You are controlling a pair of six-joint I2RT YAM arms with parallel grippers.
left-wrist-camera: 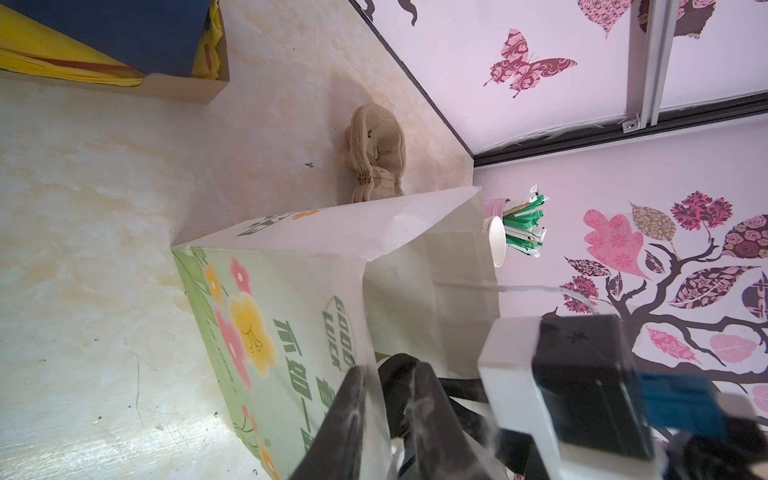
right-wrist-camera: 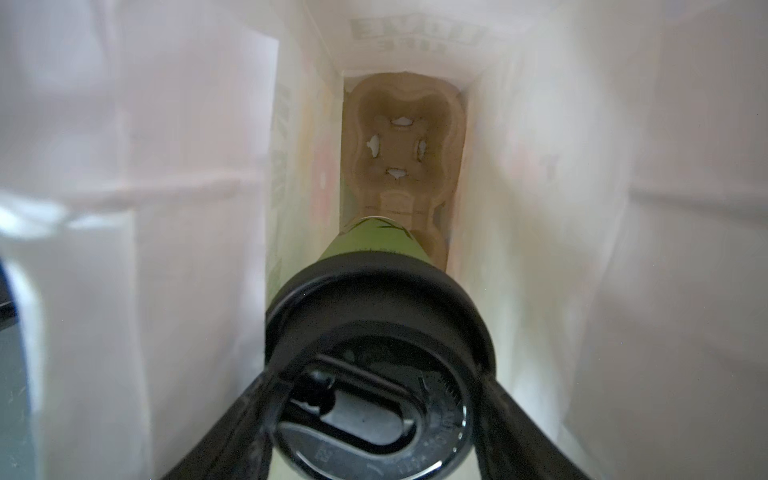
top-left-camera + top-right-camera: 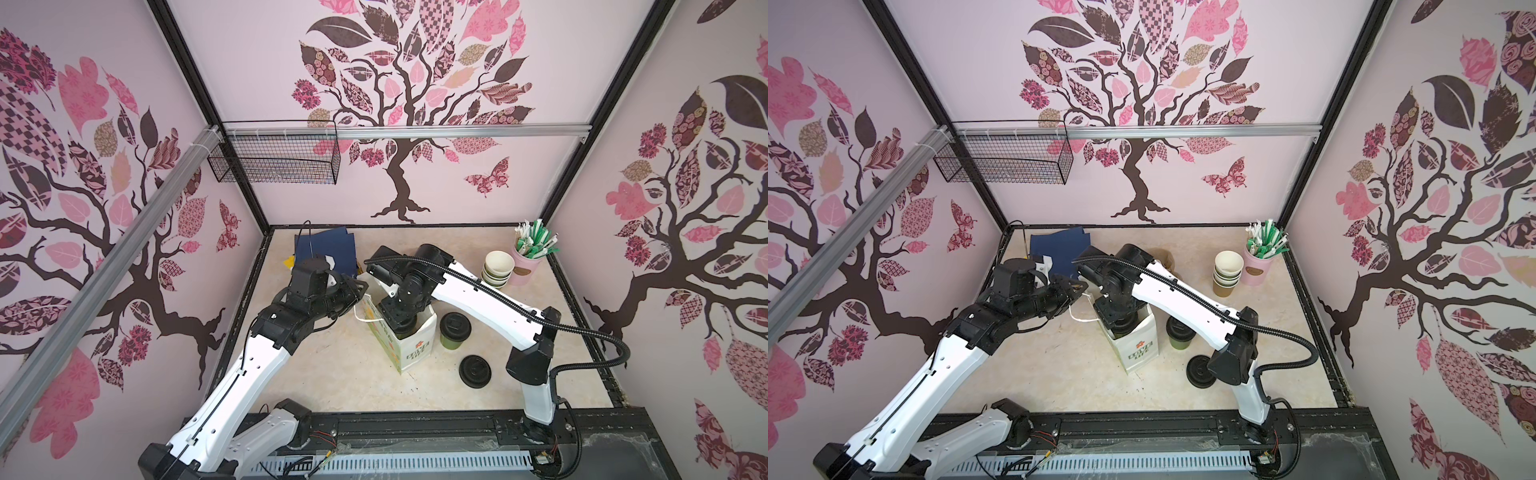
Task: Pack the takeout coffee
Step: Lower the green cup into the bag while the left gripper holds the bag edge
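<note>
The right fingers (image 2: 237, 428) reach down into the open mouth of the white paper bag (image 3: 415, 349), which stands upright near the middle of the desk (image 3: 324, 365). In the right wrist view they close on one capped cup (image 2: 374, 241). One finger touches each side of its black lid (image 2: 374, 299), so the cup sits directly between them, upright, with its green wall pointing down the bag. Below it, at the bottom of the bag, lies a brown cardboard cup carrier (image 2: 399, 145). The far pocket of the carrier is empty, and the base of the cup is still above the near pocket. The cup is not yet seated there.

The left fingers (image 1: 340, 419) are at the rim of the bag on the side facing the left arm. One is outside the flowered wall and one inside, with the paper between them and only a narrow gap. I cannot tell whether they actually pinch the paper.

The second capped cup (image 3: 455, 330) stands upright on the desk just beside the bag, on the side of the right arm, clear of both sets of fingers. Near it, toward the front edge, lies a loose black lid (image 3: 475, 371). Further back stand the nested lidless cups (image 3: 496, 268), just beside a pink holder (image 3: 525, 266).
</note>
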